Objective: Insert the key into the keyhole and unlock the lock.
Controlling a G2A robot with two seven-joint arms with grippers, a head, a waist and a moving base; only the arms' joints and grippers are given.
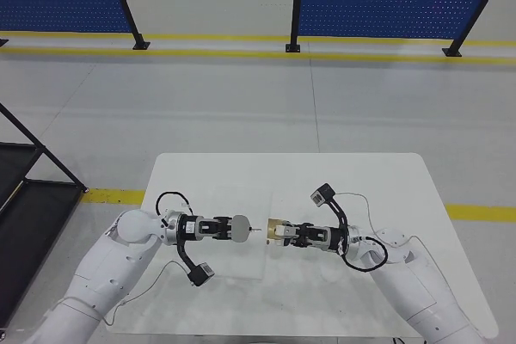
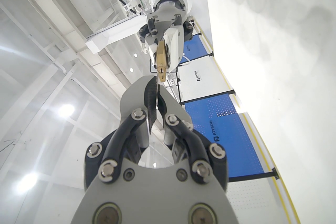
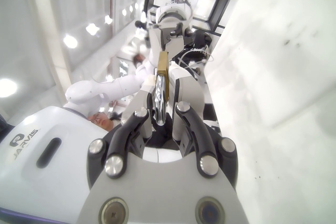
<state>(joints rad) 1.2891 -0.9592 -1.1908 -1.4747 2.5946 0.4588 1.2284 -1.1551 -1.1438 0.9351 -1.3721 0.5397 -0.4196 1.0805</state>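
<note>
Left fingers: pinching key, blade pointing at lock.
Right fingers: clamped on lock's shackle.
Keyhole: faces key tip, near but apart, above counter.

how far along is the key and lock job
Done: both pieces are picked up. The left pincer is shut on the key, and the right pincer is shut on the lock. In hand: lining up, with the key tip pointing at the keyhole and a small gap between them in the top view. Left: push the key in and turn it.
</note>
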